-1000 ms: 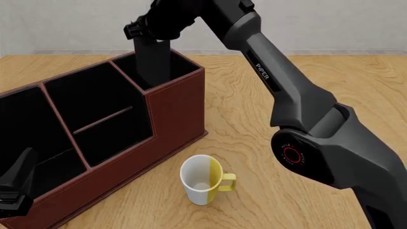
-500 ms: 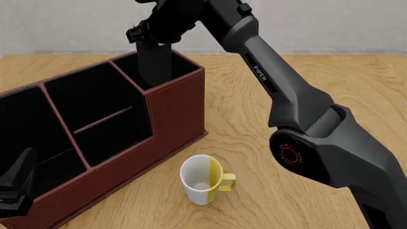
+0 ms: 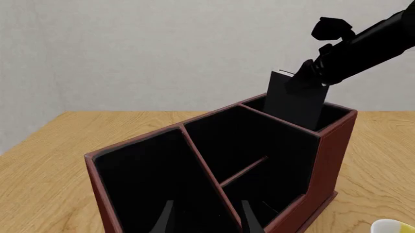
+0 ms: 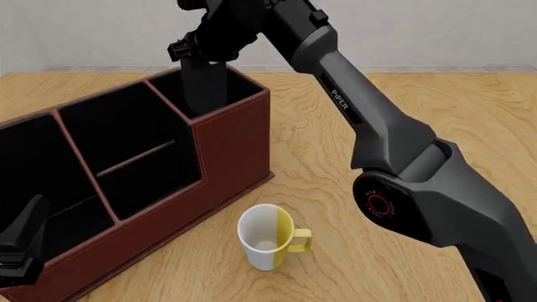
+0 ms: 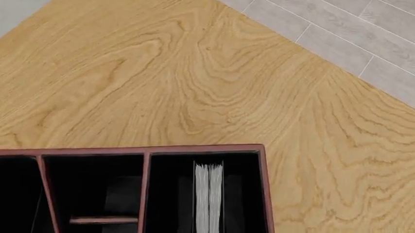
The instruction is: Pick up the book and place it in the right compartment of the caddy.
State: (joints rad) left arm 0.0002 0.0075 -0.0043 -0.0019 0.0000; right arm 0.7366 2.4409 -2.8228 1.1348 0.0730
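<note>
The thin flat black rectangular book (image 4: 204, 85) stands upright inside the right compartment (image 4: 220, 94), the narrow end section of the large reddish-brown leather-look caddy with pale stitching (image 4: 231, 151). That end of the caddy lies toward the far edge of the wooden bench (image 4: 403, 100). From the right wrist view the book's whitish-grey page edge (image 5: 209, 196) shows from above, well within the compartment's walls, with black interior on both sides of it. From the left wrist view the book (image 3: 295, 99) rises a little above the caddy's rim and its upper part meets the right hand (image 3: 311, 75).

So the main work looks done: the book is in the proper section, not the wider middle one with the crossbar. What is left, by my judgement, is to let go if that is not already done, and to lift the right hand (image 4: 200, 51) straight up and clear without dragging the book along. The right hand sits at the book's top edge, but its fingers are black against the black book, so I cannot tell whether they clamp it or stand apart.

The left hand (image 3: 206, 218) waits low before the caddy's front wall, its fingers apart and holding nothing. The white-and-yellow mug (image 4: 270, 236) stands on the bench near its near edge, just in front of the caddy, and plays no part.
</note>
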